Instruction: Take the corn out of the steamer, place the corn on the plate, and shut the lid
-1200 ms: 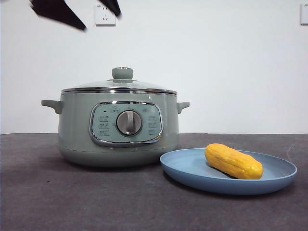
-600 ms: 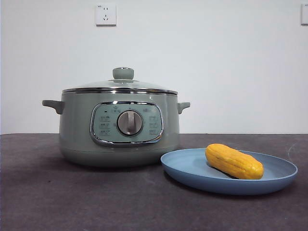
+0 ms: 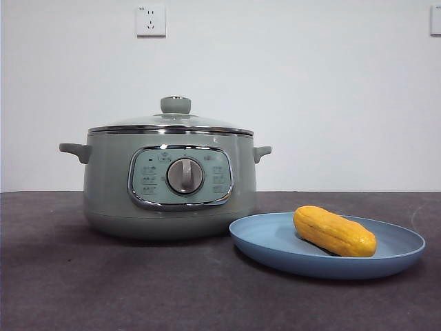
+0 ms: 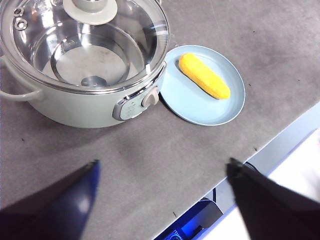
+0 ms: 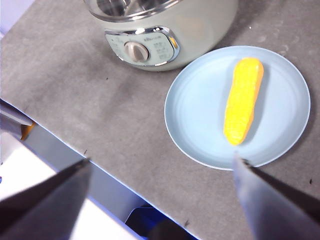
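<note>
The corn [image 3: 335, 231] lies on the light-blue plate [image 3: 275, 249], right of the steamer [image 3: 110, 186]. The glass lid [image 3: 172, 123] with its green knob sits closed on the steamer. The left wrist view shows the lid [image 4: 140, 30] on the steamer [image 4: 75, 107], its inside empty, and the corn [image 4: 204, 75] on the plate [image 4: 200, 107]. My left gripper [image 4: 162, 167] is open and empty, high above the table. My right gripper [image 5: 162, 162] is open and empty, high above the table's front edge, near the plate [image 5: 195, 110] and corn [image 5: 243, 100].
A white wall socket [image 3: 151, 21] is on the wall behind the steamer. The dark grey table [image 3: 103, 289] ends at a front edge seen in both wrist views [image 4: 280, 145] [image 5: 60, 145].
The black gripper tips seen at the top left of the front view one second ago have gone out of that view. The steamer, lid, plate and corn have not moved.
</note>
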Available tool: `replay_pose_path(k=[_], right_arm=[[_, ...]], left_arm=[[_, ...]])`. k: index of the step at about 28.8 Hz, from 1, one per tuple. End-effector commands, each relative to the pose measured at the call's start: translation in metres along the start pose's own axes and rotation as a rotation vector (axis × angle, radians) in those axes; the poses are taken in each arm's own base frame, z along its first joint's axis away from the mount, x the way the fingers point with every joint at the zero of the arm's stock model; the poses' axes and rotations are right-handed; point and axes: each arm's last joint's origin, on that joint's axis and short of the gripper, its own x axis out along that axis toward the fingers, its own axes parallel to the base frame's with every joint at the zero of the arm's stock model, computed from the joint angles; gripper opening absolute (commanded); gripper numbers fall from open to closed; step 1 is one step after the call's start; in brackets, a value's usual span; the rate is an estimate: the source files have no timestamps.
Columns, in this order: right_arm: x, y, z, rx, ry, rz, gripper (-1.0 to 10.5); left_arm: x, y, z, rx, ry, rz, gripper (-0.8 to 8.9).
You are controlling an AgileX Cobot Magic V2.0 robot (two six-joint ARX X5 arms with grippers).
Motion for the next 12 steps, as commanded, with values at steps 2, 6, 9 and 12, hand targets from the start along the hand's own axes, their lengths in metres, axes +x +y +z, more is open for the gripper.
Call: replay_pose_path(k=[2, 6, 9, 12], right_arm=[[0.0014, -0.0003, -0.0009, -0.008, 0.003, 0.003, -0.1], [0.0014, -0.0004, -0.0009, -0.008, 0.002, -0.001, 0.0], [0.0014, -0.0004, -0.0009, -0.008, 0.002, -0.001, 0.0], [0.0014, -0.0004, -0.0009, -0.008, 0.001, -0.001, 0.0]], left_arm=[[0.0019, 0.0, -0.0014, -0.004, 0.007, -0.003, -0.08], [0.0019, 0.0001, -0.0013, -0.004, 0.006, 0.0, -0.08], [0.0019, 0.0001, -0.0013, -0.005, 0.006, 0.0, -0.03], [0.0019, 0.0001, -0.0013, -0.005, 0.006, 0.001, -0.03]])
